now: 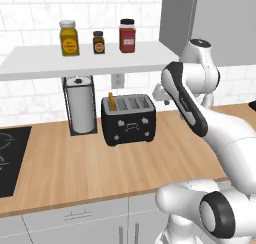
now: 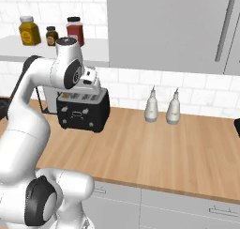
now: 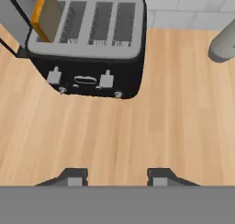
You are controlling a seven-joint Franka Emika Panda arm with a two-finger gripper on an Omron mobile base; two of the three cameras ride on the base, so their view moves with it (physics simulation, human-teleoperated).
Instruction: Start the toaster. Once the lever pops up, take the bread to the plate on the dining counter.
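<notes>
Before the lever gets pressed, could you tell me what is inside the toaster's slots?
One bread slice stands in an end slot of the toaster, sticking up well above the top. The other three slots look empty, though their depths are dark.

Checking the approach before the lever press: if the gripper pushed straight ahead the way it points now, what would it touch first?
Probably the light-wood counter just in front of the black boxy toaster, not the toaster itself; depth is unclear.

The robot arm [image 2: 51, 78] hides the toaster's [image 2: 83, 111] top left in the right base view.
</notes>
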